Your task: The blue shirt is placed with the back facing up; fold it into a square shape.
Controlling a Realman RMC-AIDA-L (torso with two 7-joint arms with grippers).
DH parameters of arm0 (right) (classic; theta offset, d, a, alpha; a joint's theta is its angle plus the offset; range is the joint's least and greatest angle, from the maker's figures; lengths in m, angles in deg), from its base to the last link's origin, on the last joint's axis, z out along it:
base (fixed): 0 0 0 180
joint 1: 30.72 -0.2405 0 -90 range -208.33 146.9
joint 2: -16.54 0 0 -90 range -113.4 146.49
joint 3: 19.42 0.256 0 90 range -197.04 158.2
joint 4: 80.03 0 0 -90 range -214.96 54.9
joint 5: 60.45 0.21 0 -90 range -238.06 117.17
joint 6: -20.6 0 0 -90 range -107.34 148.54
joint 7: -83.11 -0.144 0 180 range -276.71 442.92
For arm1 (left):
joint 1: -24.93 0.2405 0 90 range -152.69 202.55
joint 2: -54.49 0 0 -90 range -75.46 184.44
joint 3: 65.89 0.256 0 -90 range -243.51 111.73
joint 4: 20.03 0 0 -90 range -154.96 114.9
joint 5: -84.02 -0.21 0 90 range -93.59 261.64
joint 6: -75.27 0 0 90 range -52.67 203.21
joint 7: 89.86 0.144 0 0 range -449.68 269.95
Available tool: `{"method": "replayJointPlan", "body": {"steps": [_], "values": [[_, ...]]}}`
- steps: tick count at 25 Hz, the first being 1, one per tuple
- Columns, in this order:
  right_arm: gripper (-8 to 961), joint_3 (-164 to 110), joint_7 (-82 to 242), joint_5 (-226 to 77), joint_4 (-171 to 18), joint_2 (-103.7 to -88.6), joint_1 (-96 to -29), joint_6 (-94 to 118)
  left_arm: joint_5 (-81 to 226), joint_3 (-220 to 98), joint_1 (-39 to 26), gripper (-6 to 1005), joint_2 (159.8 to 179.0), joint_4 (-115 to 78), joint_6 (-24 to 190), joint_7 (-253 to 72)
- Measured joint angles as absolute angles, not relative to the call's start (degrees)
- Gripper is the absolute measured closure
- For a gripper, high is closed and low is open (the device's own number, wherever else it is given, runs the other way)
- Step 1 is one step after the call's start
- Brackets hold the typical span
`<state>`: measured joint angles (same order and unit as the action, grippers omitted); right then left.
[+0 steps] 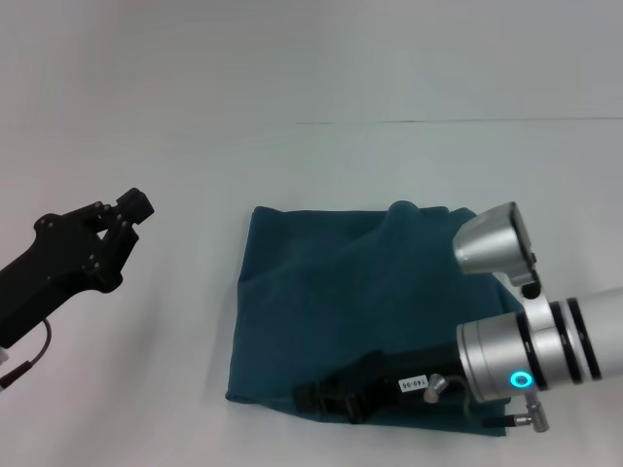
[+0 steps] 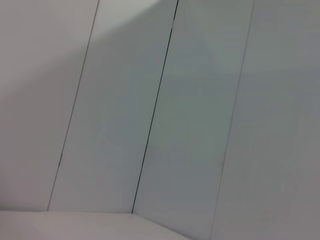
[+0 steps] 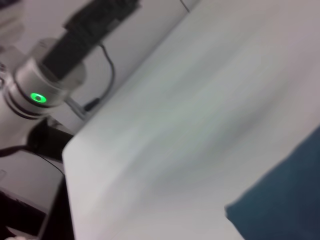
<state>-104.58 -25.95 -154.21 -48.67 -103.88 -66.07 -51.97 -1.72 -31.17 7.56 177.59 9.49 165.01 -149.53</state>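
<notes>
The white table (image 1: 321, 165) lies bare along its whole far side and on the left, so a gripper could pass freely there; the only thing lying on it is the blue shirt (image 1: 341, 292), a folded, roughly square heap right of centre, with a raised hump at its far right corner. The left gripper (image 1: 131, 209) hangs over the bare left part, well apart from the shirt's left edge. The right gripper (image 1: 326, 399) and its arm reach in low over the shirt's near edge, blocking the near right.
</notes>
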Motion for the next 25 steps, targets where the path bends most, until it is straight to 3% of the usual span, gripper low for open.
{"method": "replayJointPlan", "body": {"steps": [7,9,15,18,20,25], "values": [[914,-104.53,-20.7,-153.15,-36.3,-103.71,-58.32,-52.72,-2.0,-31.17,7.63,956,177.57,9.66,164.91,-149.33],[913,-99.75,-13.66,-156.59,-30.13,-102.46,-53.98,-53.88,-4.15,-30.87,7.52,956,176.49,10.64,166.49,-149.63],[912,-83.62,-3.18,-161.65,-31.84,-101.85,-52.87,-60.52,-8.89,-28.08,7.19,855,176.15,14.27,166.97,-149.7],[912,-77.52,1.21,-162.22,-34.81,-101.32,-53.0,-60.27,-11.22,-26.18,6.29,740,176.17,16.68,165.77,-149.42],[685,-75.61,1.71,-162.37,-36.68,-100.45,-53.66,-59.98,-13.03,-25.64,5.35,664,175.83,18.07,165.18,-150.14],[473,-73.98,-0.39,-164.65,-39.15,-97.66,-56.65,-67.56,-15.03,-25.78,3.05,663,172.69,19.72,168.08,-158.1]]}}
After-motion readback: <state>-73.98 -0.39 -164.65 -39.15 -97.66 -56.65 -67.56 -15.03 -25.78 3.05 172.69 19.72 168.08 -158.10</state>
